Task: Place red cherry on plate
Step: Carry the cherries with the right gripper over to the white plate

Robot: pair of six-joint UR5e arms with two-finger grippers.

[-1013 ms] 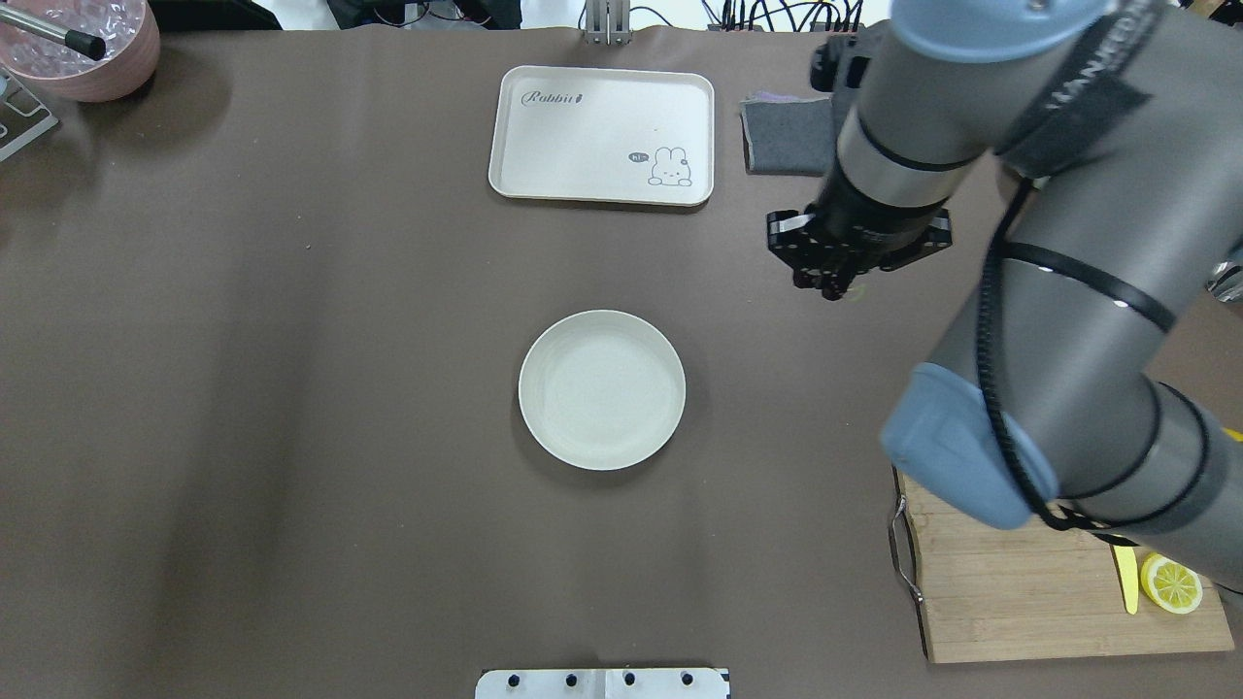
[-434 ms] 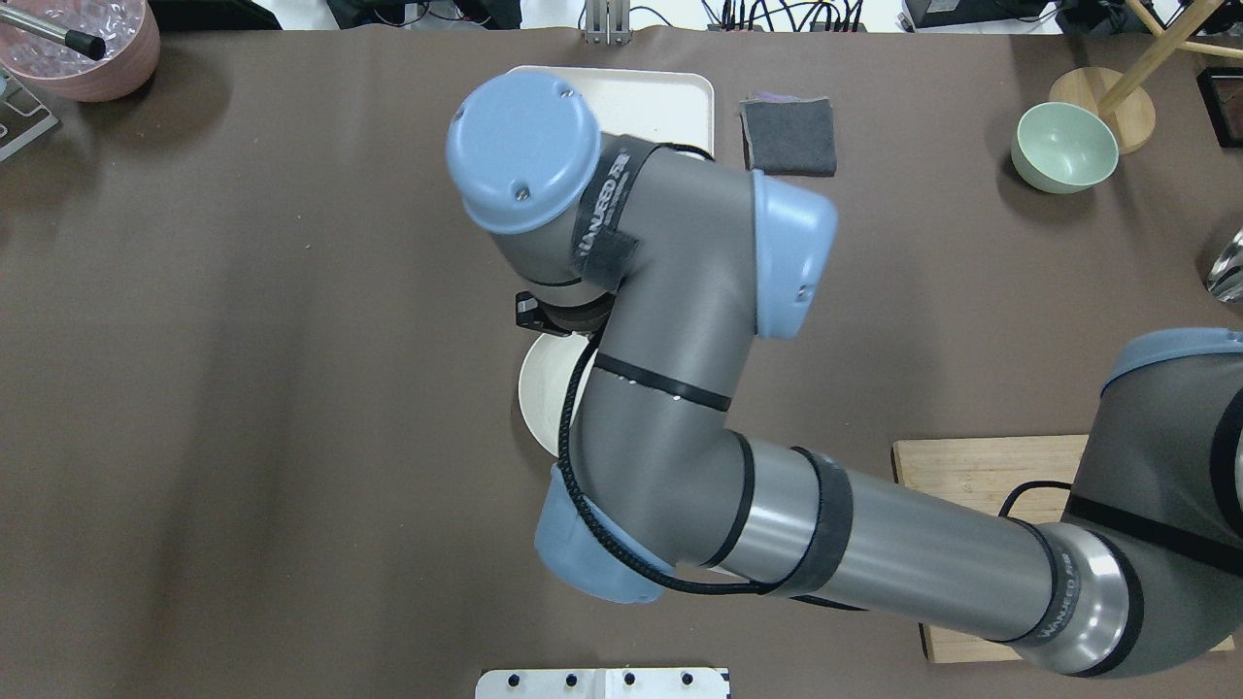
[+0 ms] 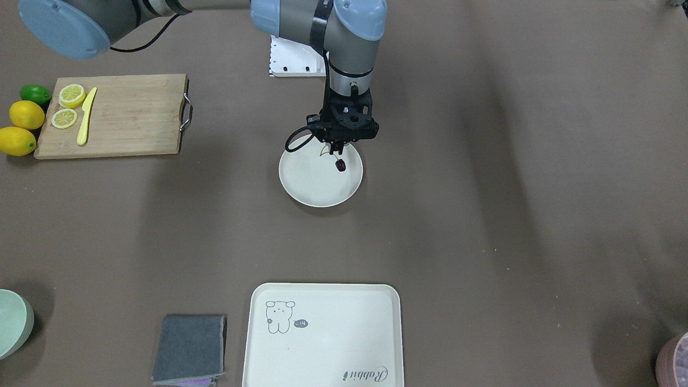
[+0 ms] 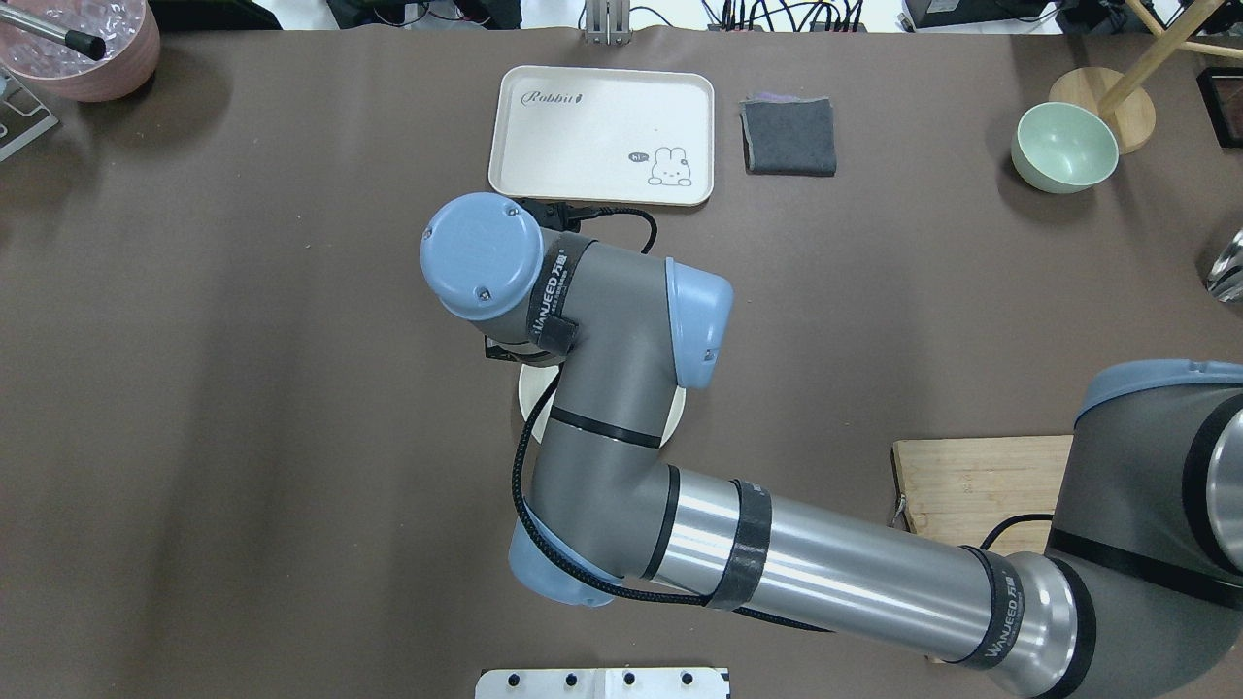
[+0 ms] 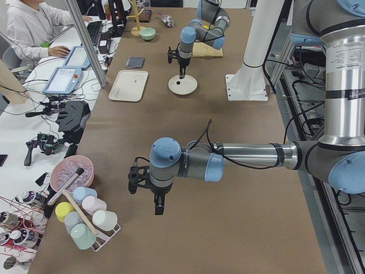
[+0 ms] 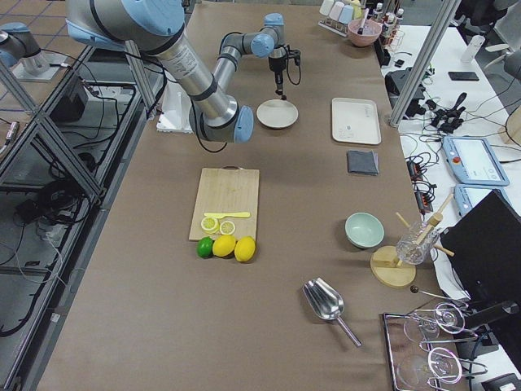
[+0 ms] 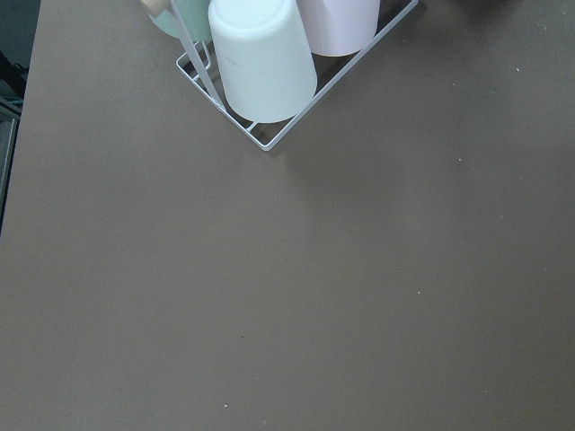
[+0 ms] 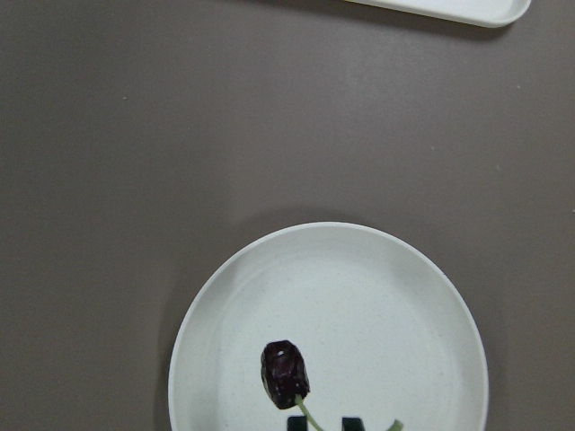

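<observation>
The red cherry (image 8: 285, 373), one tiny dark maroon fruit on a thin green stem, hangs over the round cream-white plate (image 8: 386, 314). My right gripper (image 3: 336, 149) is shut on the stem, straight above the plate (image 3: 301, 185), with the cherry (image 3: 340, 166) dangling below its fingertips. Whether the fruit touches the plate is unclear. In the overhead view the right arm hides this gripper and most of the plate (image 4: 530, 393). My left gripper (image 5: 159, 205) hovers above bare table far off near the cup rack; I cannot tell if it is open or shut.
A cream tray (image 3: 322, 333) with a drawing and a folded grey cloth (image 3: 189, 348) lie beyond the plate. A wooden cutting board (image 3: 123, 115) carries lemon slices and a yellow knife, with lemons beside it. A mint bowl (image 4: 1063, 146) and a cup rack (image 7: 260, 63) stand at the ends.
My right arm has swung from the table's right side to the plate at the centre, carrying the cherry. In the last stretch it settled over the plate.
</observation>
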